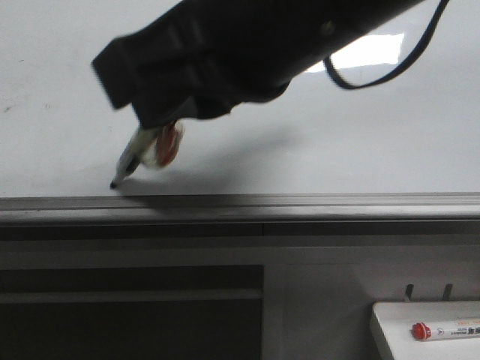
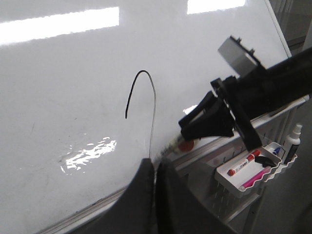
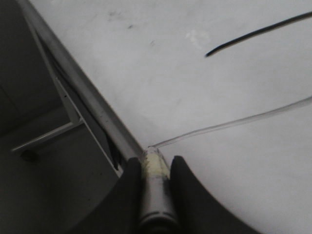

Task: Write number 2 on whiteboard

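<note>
The whiteboard (image 1: 337, 127) is glossy white with a grey rail (image 1: 300, 201) along its lower edge. My right gripper (image 1: 161, 133) is shut on a marker (image 1: 133, 157) whose dark tip touches the board just above the rail. In the right wrist view the marker (image 3: 156, 190) sits between the fingers (image 3: 181, 170), at the low end of a faint line. In the left wrist view the number 2 (image 2: 141, 73) shows as a dark arched top and a faint diagonal (image 2: 154, 117); no tail shows. My left gripper (image 2: 155, 163) is shut and empty, held back from the board.
A small white tray (image 1: 390, 330) with a red-capped marker (image 1: 442, 330) hangs below the board at the right. In the left wrist view the tray (image 2: 229, 181) also holds a pink marker (image 2: 256, 176), with a bottle (image 2: 294, 139) beside it. A black cable (image 1: 390, 71) loops off the right arm.
</note>
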Available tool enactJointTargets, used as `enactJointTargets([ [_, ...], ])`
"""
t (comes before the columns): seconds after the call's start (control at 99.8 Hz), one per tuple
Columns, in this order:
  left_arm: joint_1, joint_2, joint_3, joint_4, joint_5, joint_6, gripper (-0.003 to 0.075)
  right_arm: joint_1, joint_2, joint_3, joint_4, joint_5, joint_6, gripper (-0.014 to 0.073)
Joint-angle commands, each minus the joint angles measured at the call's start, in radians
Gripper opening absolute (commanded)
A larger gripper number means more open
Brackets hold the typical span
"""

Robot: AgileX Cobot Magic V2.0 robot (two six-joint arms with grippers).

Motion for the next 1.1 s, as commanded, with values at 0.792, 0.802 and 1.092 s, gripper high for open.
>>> enactJointTargets([
  [0.792,-0.006,-0.010,-0.019,-0.025,-0.111,-0.010,-0.0020,-0.383,-0.375,0.253,0.114,-0.138,-0.019,-0.0067],
  [0.802,-0.006,-0.010,-0.019,-0.025,-0.111,-0.010,-0.0020,-0.387,-0.379,0.256,0.113,-0.136,-0.019,-0.0067],
  [1.092,-0.006,-0.010,-0.019,-0.045,-0.128,-0.010,-0.0020,-0.424,-0.420,0.181,0.113,0.105,-0.019,-0.0067],
])
